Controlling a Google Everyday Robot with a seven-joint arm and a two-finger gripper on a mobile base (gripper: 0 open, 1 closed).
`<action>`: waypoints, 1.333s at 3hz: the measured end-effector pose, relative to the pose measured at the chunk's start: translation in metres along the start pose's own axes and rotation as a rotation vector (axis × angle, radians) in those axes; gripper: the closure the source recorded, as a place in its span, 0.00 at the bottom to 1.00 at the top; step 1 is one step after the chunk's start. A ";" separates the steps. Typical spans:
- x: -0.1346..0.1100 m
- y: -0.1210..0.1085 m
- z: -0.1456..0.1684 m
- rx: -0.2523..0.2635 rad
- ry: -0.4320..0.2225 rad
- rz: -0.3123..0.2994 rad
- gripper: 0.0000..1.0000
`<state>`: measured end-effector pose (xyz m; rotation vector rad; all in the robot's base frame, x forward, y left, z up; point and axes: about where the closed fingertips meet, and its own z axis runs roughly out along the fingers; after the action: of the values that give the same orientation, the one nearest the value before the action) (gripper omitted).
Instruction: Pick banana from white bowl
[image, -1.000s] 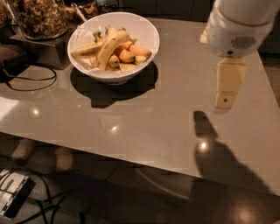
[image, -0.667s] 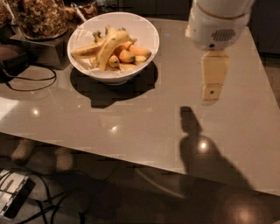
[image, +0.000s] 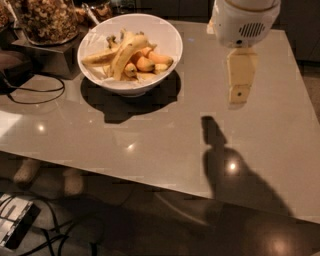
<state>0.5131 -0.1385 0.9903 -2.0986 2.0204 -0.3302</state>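
Note:
The white bowl (image: 169, 34) stands on the grey table at the upper left. In it lies the long curved pale-yellow banana (image: 123, 52), draped over shorter orange-yellow bananas (image: 146, 63). My gripper (image: 239, 89) hangs under the white arm housing (image: 244, 21) at the upper right. It is above the bare table, well to the right of the bowl, and holds nothing that I can see. Its shadow falls on the table below it.
A glass jar of brown nuts (image: 45, 19) stands on a dark stand left of the bowl. A black cable (image: 36, 95) loops at the left edge. The table's front edge (image: 150, 185) runs across the lower part, with the floor and a device (image: 15, 227) below.
The arm and gripper have moved left across the table, closer to the bowl. The bowl and bananas have not moved.

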 end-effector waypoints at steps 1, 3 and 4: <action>-0.008 -0.031 0.002 -0.001 -0.004 -0.056 0.00; -0.041 -0.088 0.012 0.026 -0.028 -0.156 0.00; -0.062 -0.103 0.018 0.029 -0.037 -0.204 0.00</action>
<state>0.6141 -0.0729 1.0032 -2.2793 1.7742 -0.3484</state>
